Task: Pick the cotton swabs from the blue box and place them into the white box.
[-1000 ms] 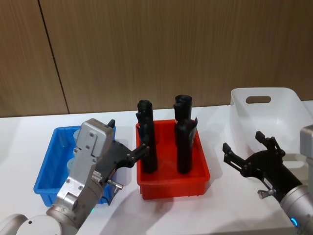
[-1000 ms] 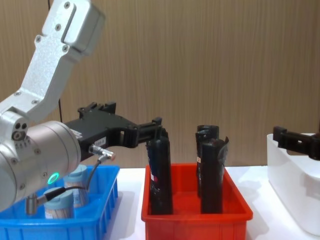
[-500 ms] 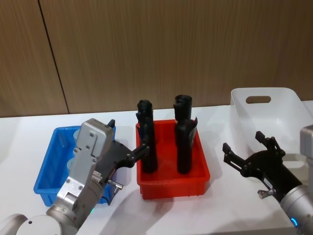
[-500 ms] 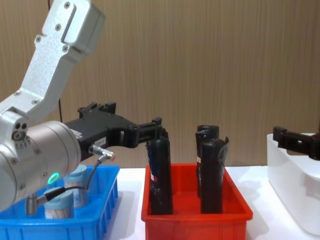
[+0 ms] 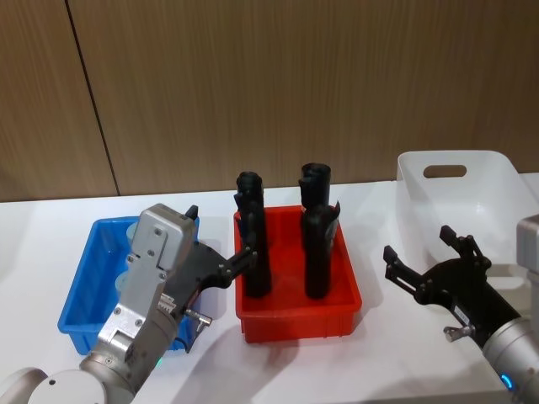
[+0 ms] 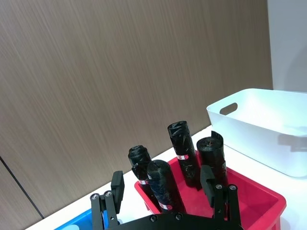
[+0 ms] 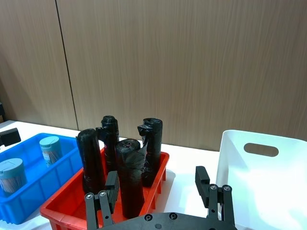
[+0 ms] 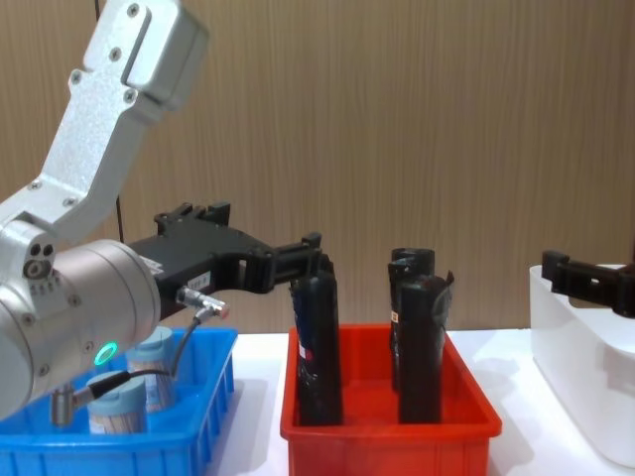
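Swabs (image 7: 50, 149), two jars, stand in the blue box (image 7: 29, 203) in the right wrist view; the right gripper (image 7: 156, 181) gapes wide, empty. Head view: left gripper (image 5: 218, 233), also spread and empty, hovers at that box's right rim.

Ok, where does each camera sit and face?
Head: up high, looking down on shallow bright blue plastic bin, red plastic bin, tall white plastic bin; left gripper and right gripper, both open, below.
Chest: low, facing the bins' sides; left arm large at left.
Left wrist: faces past its fingers, over tall black cylinders, to the white bin.
Right wrist: faces past its fingers to clear pale-lidded swab jars.
Both wrist views share the cylinders.
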`<act>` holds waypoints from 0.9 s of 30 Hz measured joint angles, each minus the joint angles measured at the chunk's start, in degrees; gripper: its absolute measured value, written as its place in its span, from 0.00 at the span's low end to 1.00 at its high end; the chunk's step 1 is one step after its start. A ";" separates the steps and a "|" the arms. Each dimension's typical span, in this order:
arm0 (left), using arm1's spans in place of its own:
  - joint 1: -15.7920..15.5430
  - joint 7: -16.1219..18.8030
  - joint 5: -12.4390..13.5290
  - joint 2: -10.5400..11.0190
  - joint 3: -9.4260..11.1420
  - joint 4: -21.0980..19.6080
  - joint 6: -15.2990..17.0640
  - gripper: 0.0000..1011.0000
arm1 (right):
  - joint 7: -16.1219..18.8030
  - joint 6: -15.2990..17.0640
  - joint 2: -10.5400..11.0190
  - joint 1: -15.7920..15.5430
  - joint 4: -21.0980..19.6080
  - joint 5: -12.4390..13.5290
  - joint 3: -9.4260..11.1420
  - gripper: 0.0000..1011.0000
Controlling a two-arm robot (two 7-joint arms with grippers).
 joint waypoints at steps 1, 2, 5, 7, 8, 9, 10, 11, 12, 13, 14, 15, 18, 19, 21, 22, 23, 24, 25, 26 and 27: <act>0.00 -0.01 0.00 0.00 0.00 0.00 0.01 0.99 | 0.00 0.00 0.00 0.00 0.00 0.00 0.00 0.99; -0.04 -0.04 0.00 -0.03 -0.03 0.02 0.06 0.99 | 0.00 0.00 0.00 0.00 0.00 0.00 0.00 0.99; -0.20 -0.22 0.01 -0.06 -0.14 0.23 0.35 0.99 | 0.00 0.00 0.00 0.00 0.00 0.00 0.00 0.99; -0.36 -0.39 0.01 -0.07 -0.27 0.44 0.64 0.99 | 0.00 0.00 0.00 0.00 0.00 0.00 0.00 0.99; -0.44 -0.46 0.00 -0.08 -0.33 0.54 0.78 0.99 | 0.00 0.00 0.00 0.00 0.00 0.00 0.00 0.99; -0.60 -0.60 -0.03 -0.09 -0.49 0.78 1.16 0.99 | 0.00 0.00 0.00 0.00 0.00 0.00 0.00 0.99; -0.71 -0.66 -0.05 -0.08 -0.58 0.92 1.32 0.99 | 0.00 0.00 0.00 0.00 0.00 0.00 0.00 0.99; -0.77 -0.72 -0.10 -0.09 -0.66 1.04 1.49 0.99 | 0.00 0.00 0.00 0.00 0.00 0.00 0.00 0.99; -0.94 -0.79 -0.22 -0.08 -0.85 1.33 1.84 0.99 | 0.00 0.00 0.00 0.00 0.00 0.00 0.00 0.99; -1.05 -0.83 -0.33 -0.07 -0.99 1.52 2.14 0.99 | 0.00 0.00 0.00 0.00 0.00 0.00 0.00 0.99; -1.14 -0.84 -0.40 -0.05 -1.09 1.67 2.29 0.99 | 0.00 0.00 0.00 0.00 0.00 0.00 0.00 0.99; -1.33 -0.86 -0.67 -0.03 -1.36 2.02 2.84 0.99 | 0.00 0.00 0.00 0.00 0.00 0.00 0.00 0.99; -1.57 -0.86 -1.09 0.02 -1.73 2.49 3.57 0.99 | 0.00 0.00 0.00 0.00 0.00 0.00 0.00 0.99; -1.72 -0.75 -1.49 0.05 -1.99 2.81 4.16 0.99 | 0.00 0.00 0.00 0.00 0.00 0.00 0.00 0.99; -1.88 -0.55 -1.83 0.09 -2.25 3.15 4.72 0.99 | 0.00 0.00 0.00 0.00 0.00 0.00 0.00 0.99; -2.05 -0.25 -2.26 0.14 -2.55 3.51 5.38 0.99 | 0.00 0.00 0.00 0.00 0.00 0.00 0.00 0.99; -2.16 0.05 -2.63 0.19 -2.82 3.81 5.93 0.99 | 0.00 0.00 0.00 0.00 0.00 0.00 0.00 0.99; -2.24 0.21 -2.81 0.22 -2.99 3.95 6.16 0.99 | 0.00 0.00 0.00 0.00 0.00 0.00 0.00 0.99; -2.27 0.33 -2.95 0.23 -3.08 4.08 6.32 0.99 | 0.00 0.00 0.00 0.00 0.00 0.00 0.00 0.99; -2.35 0.77 -3.44 0.29 -3.39 4.37 6.92 0.99 | 0.00 0.00 0.00 0.00 0.00 0.00 0.00 0.99; -2.35 0.77 -3.44 0.29 -3.39 4.37 6.92 0.99 | 0.00 0.00 0.00 0.00 0.00 0.00 0.00 0.99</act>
